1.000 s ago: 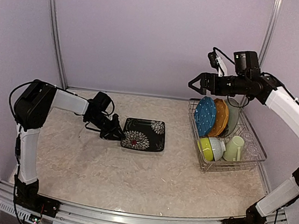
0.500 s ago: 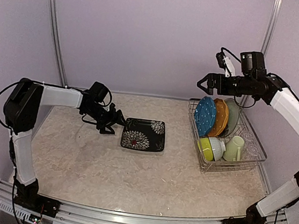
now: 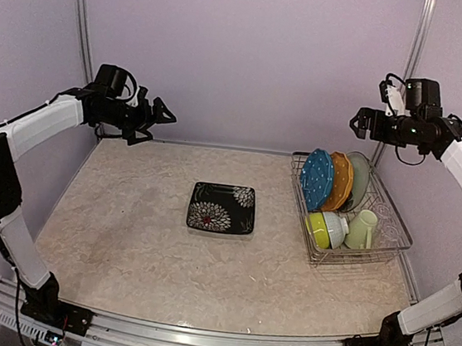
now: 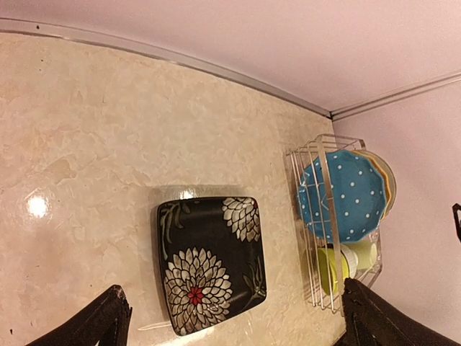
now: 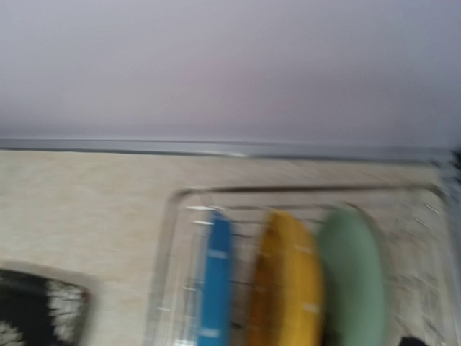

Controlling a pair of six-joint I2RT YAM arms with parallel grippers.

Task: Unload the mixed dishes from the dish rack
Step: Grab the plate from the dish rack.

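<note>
Surface: pale marbled top (image 3: 124, 236) boxed in by lilac walls, with both arms held high above it.
Out of the rack: the black square plate (image 3: 222, 208) lies flat near the middle of the surface, well apart from either arm.
Dish rack: the dish rack (image 3: 364, 253) sits at the right side. The blue dotted plate (image 3: 317, 179), orange plate (image 3: 340, 180) and pale green plate (image 3: 359, 178) stand on edge at its far end. The lime bowl (image 3: 319, 229), white bowl (image 3: 337, 229) and green mug (image 3: 363, 229) sit at its near end.
Left jaws: spread wide and empty. On my left wrist view the dark fingers (image 4: 108, 321) sit at the bottom corners with nothing between them.
Right jaws: up above the rack's far end, parted, carrying nothing. My right wrist view is smeared.
Step in hand: I judge I am between items, with one plate out and the next pick not begun.
Next move: I would lower the right jaws onto the top edge of an upright plate, then lift it straight up so it clears the prongs and its neighbour.
</note>
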